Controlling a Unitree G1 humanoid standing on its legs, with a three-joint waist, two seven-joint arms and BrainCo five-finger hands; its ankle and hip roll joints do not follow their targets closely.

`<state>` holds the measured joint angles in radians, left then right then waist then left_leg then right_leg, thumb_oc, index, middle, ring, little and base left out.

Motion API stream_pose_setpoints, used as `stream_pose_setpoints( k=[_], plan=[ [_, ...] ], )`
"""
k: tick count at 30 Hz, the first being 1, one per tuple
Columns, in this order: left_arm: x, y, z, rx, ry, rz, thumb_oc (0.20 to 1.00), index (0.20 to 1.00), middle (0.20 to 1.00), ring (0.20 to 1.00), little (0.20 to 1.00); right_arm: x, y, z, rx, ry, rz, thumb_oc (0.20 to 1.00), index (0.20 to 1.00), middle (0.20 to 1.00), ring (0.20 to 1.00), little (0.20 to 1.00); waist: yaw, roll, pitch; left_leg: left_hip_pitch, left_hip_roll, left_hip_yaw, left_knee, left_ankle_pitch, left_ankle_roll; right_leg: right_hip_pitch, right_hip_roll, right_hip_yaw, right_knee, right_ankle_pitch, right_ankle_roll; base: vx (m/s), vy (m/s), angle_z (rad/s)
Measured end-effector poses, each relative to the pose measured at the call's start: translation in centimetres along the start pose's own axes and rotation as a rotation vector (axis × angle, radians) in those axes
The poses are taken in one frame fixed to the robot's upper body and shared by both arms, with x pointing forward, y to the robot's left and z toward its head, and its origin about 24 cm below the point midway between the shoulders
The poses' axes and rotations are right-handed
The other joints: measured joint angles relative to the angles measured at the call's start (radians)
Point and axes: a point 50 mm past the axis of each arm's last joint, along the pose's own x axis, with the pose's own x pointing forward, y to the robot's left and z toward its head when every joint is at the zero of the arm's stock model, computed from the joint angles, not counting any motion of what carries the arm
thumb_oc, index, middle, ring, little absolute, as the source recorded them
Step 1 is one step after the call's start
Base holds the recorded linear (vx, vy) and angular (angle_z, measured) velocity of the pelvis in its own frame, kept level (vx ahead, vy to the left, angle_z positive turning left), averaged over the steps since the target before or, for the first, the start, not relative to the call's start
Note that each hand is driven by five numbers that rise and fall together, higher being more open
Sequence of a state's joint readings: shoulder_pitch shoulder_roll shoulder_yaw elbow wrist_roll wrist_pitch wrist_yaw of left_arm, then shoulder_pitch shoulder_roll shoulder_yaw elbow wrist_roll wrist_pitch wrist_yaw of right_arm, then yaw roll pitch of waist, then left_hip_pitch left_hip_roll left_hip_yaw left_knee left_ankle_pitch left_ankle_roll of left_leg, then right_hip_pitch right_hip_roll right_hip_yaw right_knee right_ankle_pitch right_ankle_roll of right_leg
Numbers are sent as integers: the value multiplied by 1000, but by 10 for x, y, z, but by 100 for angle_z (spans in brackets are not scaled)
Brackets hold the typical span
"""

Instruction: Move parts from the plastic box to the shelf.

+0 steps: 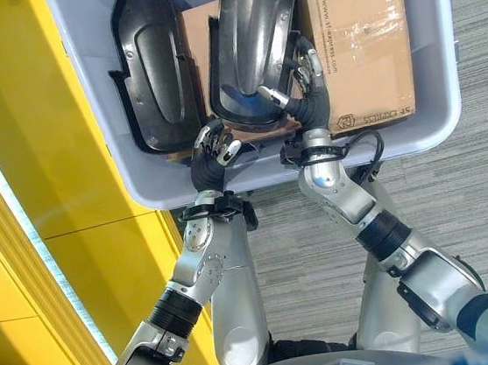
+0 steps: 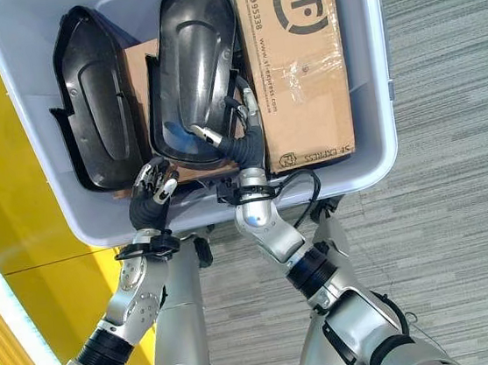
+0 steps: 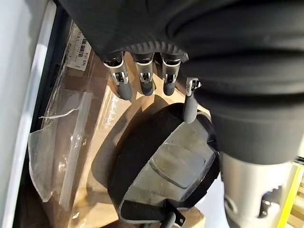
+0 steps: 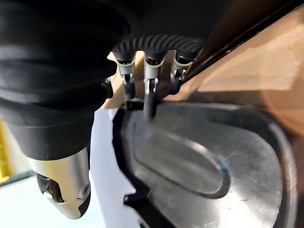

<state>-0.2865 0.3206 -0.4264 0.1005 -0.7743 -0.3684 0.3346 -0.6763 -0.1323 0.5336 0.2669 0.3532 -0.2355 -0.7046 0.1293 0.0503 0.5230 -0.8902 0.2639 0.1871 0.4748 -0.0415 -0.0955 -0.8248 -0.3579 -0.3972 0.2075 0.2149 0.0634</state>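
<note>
Item: black moulded plastic part, elongated shell with a raised oval centre (image 1: 250, 45). It is seen in the upper centre of the left eye view, inside the pale grey plastic box (image 1: 444, 80), propped over brown cardboard. Its long axis is set roughly top to bottom of the frame, the rounded end lowest and nearest the arms.

Right hand (image 1: 309, 96): placed at the part's lower right edge, fingers open near that rim; the edge is judged not to be gripped. The fingers (image 4: 149, 97) are shown straight and open above the part in the right wrist view.

Left hand (image 1: 211, 147): found just below and left of the rounded end, fingers open, apart from the part and clamped on nothing. The right hand is judged the nearer, so a lift along the long axis would be led by it.

Second black moulded plastic part (image 1: 153, 65): laid to the left, parallel. Taped brown cardboard carton (image 1: 360, 41): upper right of the box. Yellow floor surface (image 1: 29, 154): left of frame.
</note>
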Motion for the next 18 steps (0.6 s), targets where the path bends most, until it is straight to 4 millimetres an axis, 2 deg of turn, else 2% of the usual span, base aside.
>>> stream_pose_setpoints(
  k=[6, 18],
  plan=[
    [3, -1, -1, 9, 19, 31, 1000, 1000, 1000, 1000, 1000, 0, -2, -5, 82, 66, -32, 1000, 1000, 1000, 1000, 1000, -4, -1, 0, 0, 0, 0, 0, 0, 0, 0, 0, 0, 0, 0, 0, 0, 0, 0],
    [6, -3, 2, 14, 18, 43, 1000, 1000, 1000, 1000, 1000, -1, -4, -7, 81, 71, -32, 1000, 1000, 1000, 1000, 1000, -7, -14, -4, -9, 0, -2, 1, 0, 0, -6, 0, -1, -1, -7, -2, 0, 0, 0]
  ],
)
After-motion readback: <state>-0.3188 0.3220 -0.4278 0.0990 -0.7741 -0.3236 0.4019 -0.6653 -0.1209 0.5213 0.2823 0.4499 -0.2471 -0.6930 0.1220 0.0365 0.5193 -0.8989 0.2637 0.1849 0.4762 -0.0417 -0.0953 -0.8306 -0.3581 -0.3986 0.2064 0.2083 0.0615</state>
